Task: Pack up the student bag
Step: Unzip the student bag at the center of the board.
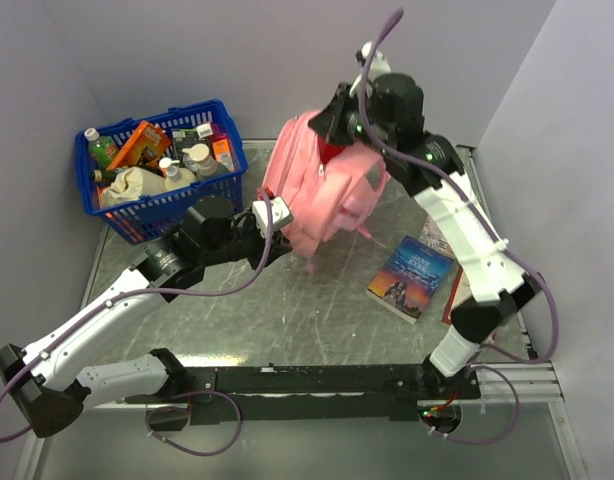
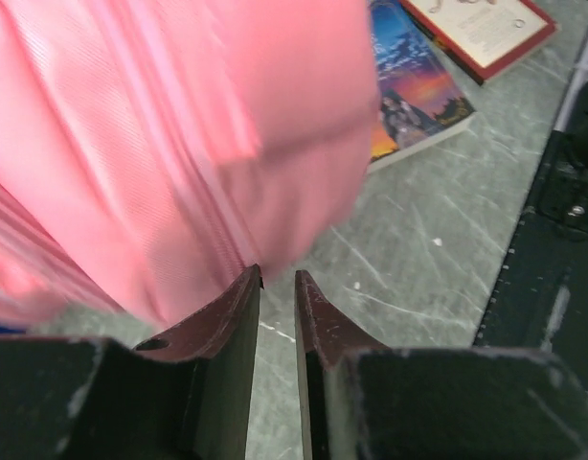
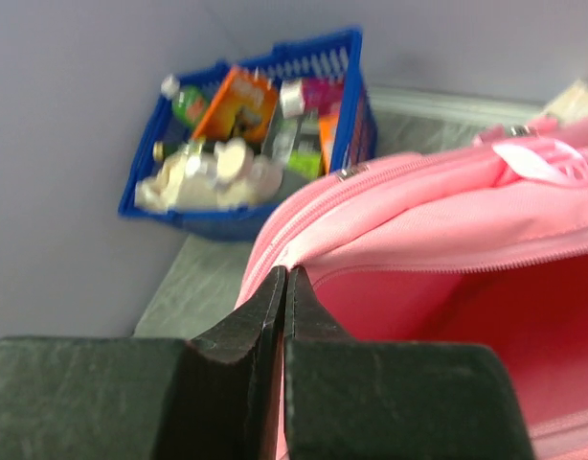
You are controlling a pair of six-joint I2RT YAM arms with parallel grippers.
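Top external: the student bag (image 1: 322, 195) is in the air above the back centre of the table (image 1: 317, 330), its top hung from the right gripper (image 1: 332, 122). The left gripper (image 1: 270, 215) sits at the bag's lower left flank. The blue basket (image 1: 147, 215), full of bottles and packets, is near the bag on the left. A blue-covered book (image 1: 411, 277) and a red-edged book (image 1: 453, 290) lie flat to the right, neither packed yet.

Left wrist: fingers (image 2: 238, 311) a narrow slit apart, bare table showing through, nothing between them. The left tip is touching or just beside the pink fabric; I cannot tell which.

Right wrist: fingers (image 3: 265, 302) pressed together at the rim of the bag's open mouth, seemingly pinching the fabric there. Pink lining is visible inside.

Risks: the bag hangs from one thin pinch of soft cloth, so a tug or sag could slip it free and collapse the mouth. If the left claw closes as it stands, it may catch only a fold, or nothing.
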